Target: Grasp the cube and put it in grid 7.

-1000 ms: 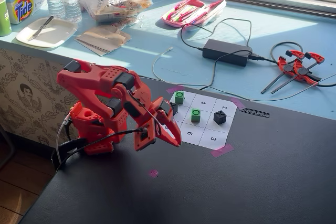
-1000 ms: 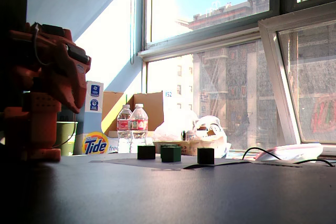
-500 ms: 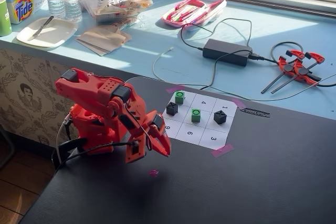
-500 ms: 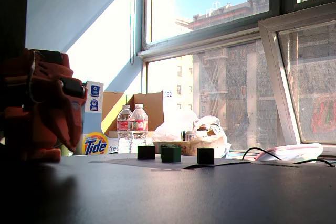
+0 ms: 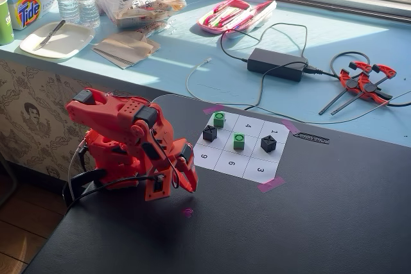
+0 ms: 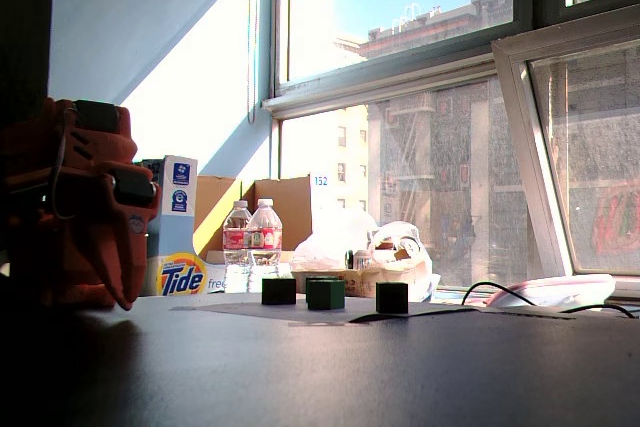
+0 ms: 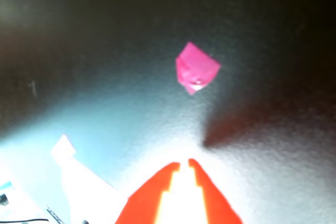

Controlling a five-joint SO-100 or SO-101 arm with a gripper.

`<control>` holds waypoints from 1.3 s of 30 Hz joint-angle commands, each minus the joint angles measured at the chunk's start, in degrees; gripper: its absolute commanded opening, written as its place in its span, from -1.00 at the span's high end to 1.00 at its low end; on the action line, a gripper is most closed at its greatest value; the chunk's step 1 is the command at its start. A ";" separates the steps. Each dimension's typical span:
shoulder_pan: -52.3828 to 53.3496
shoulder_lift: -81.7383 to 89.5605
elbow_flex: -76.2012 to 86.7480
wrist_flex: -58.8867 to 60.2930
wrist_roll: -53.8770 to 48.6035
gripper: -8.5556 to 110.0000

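I sat folded low over my base at the near-left of the black table (image 5: 334,222), my orange two-finger gripper (image 5: 183,181) pointing down beside the white numbered paper sheet (image 5: 257,171), probably a rest pose that kept the grid clear. My jaws were together and held nothing; in the wrist view the tips (image 7: 184,167) nearly met above a scrap of pink tape (image 7: 196,68). The small bright green cube (image 5: 239,140) stood on the middle cell, well apart from me, with a twin green cube (image 5: 219,119) in the far corner cell. That cell's number was hidden under it, so I could not confirm grid 7. The low fixed view showed the cubes only as dark silhouettes.
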State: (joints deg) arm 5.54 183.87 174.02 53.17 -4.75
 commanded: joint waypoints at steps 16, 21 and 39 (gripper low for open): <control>1.41 5.36 1.58 3.52 1.76 0.81; 1.41 5.36 1.58 3.52 1.76 0.81; 1.41 5.36 1.58 3.52 1.76 0.81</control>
State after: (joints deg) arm 6.94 189.14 174.29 56.69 -3.34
